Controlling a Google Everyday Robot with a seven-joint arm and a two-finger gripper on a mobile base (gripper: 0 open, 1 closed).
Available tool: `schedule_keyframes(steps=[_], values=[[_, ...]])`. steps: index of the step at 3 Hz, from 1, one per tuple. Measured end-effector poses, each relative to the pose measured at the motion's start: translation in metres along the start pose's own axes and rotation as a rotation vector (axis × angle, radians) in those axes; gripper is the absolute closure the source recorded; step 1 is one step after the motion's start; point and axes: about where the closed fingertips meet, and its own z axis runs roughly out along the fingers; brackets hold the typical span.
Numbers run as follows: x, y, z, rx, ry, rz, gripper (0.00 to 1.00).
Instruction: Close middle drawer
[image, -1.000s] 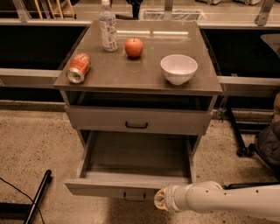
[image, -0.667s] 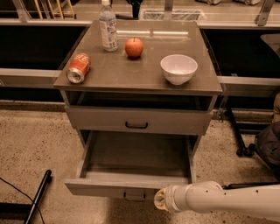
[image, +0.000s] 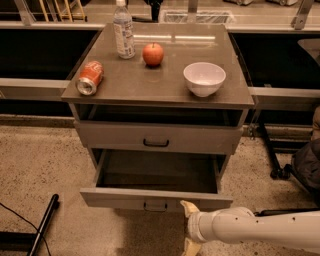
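Bench (image: 150, 87) at centre, grey, three-drawer. Middle drawer (image: 160, 172) pulled well out of the bench toward the camera, empty, open side up. Front face turned to the camera, its long axis running left to right; slide axis running straight back into the bench. Upper drawer front (image: 200, 139) above, shut or nearly so. White arm (image: 260, 232) reaching in low from the right, side-on to the drawer front, not placed for a square push. Bowl (image: 204, 78), bottle (image: 123, 30), can (image: 90, 78) and apple (image: 153, 54) on the top, clear of the drawer's travel. Dark handle (image: 155, 205) at mid-front. Fingers (image: 189, 207) spread apart, gripping nothing, upper tip touching or just short of the front's lower edge, right of the handle.
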Motion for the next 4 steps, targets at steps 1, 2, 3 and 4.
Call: schedule_keyframes(steps=[1, 2, 3, 4], values=[[0.000, 0.000, 0.000, 0.000, 0.000, 0.000, 0.00], [-0.018, 0.012, 0.001, -0.036, -0.026, -0.045, 0.16], [-0.030, 0.007, 0.003, -0.056, -0.036, -0.100, 0.39], [-0.028, -0.011, 0.009, -0.065, -0.023, -0.113, 0.61]])
